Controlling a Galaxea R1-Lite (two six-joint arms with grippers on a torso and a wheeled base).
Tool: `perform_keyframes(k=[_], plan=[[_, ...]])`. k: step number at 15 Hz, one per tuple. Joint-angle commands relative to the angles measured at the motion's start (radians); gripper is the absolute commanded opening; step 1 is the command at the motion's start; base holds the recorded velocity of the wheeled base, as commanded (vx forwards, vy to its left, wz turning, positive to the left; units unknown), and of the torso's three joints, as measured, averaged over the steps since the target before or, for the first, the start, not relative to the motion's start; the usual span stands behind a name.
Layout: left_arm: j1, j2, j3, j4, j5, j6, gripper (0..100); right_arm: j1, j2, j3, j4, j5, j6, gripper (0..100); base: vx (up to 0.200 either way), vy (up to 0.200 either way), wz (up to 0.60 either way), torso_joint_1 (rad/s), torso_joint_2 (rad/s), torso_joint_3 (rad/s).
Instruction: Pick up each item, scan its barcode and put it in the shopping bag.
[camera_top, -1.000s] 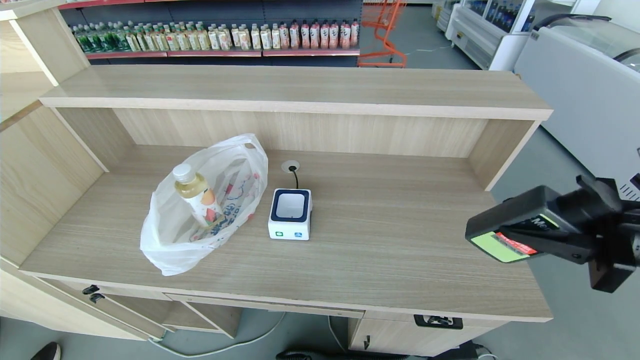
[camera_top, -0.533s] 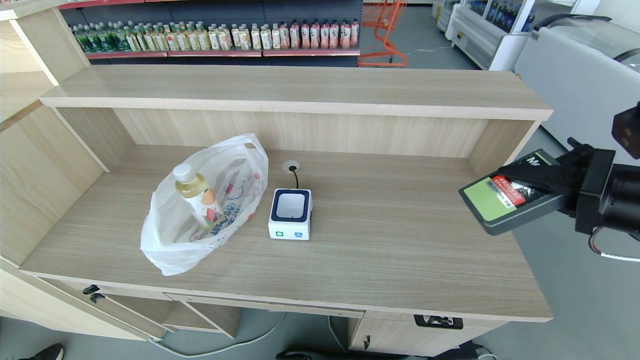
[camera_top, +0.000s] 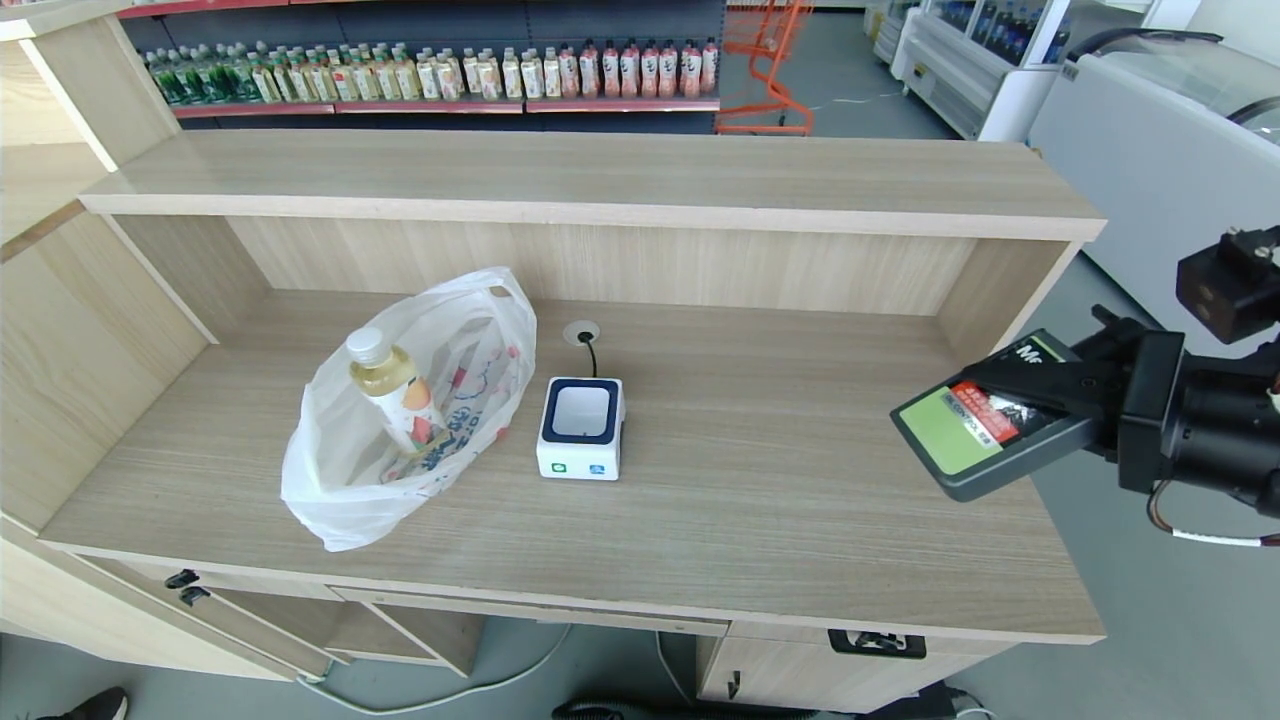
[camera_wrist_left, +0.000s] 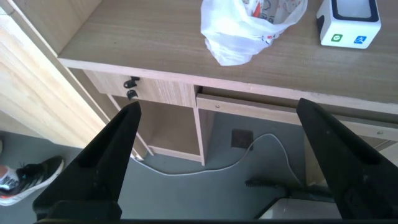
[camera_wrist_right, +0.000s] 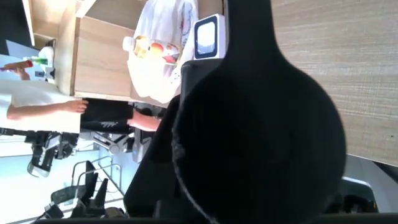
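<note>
A dark flat box with a green and red label hangs over the counter's right end, and my right gripper is shut on it. In the right wrist view the box blocks most of the picture. The white barcode scanner sits mid-counter, well left of the box. Left of the scanner lies the open white shopping bag with a tea bottle leaning inside. My left gripper hangs open in front of the counter's front edge, with the bag and scanner beyond it.
The wooden counter has a raised back shelf and side walls at both ends. The scanner's cord runs into a cable hole. A white freezer stands off the right side, and a drawer front sits under the counter.
My right gripper has turned the box label upward and brought it a little left toward the counter's right end. Bag, bottle and scanner have not moved.
</note>
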Motion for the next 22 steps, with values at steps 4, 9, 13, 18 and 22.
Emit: perform_keyframes(k=[4,9,13,18,22], plan=[[0.0,0.0,0.0,0.0,0.001,0.002,100,0.021,0.006,0.006,0.004,0.0,-0.001,0,0.0,0.05,0.0,0.001,0.0,0.001],[0.0,0.0,0.0,0.0,0.001,-0.003,100,0.022,0.007,0.009,0.01,0.0,-0.03,0,0.0,0.2,0.0,0.005,0.0,0.0],[0.0,0.0,0.0,0.0,0.001,-0.003,100,0.034,0.009,0.009,0.01,0.0,-0.061,0,0.0,0.2,0.0,0.004,0.0,0.004],[0.0,0.0,0.0,0.0,0.001,0.003,100,0.033,0.009,0.046,0.01,0.0,-0.103,0,0.04,0.04,0.0,0.002,0.0,0.0],[0.0,0.0,0.0,0.0,0.001,0.002,100,0.034,0.012,0.061,0.009,0.0,-0.113,0,0.2,0.0,0.0,-0.001,0.0,0.005]])
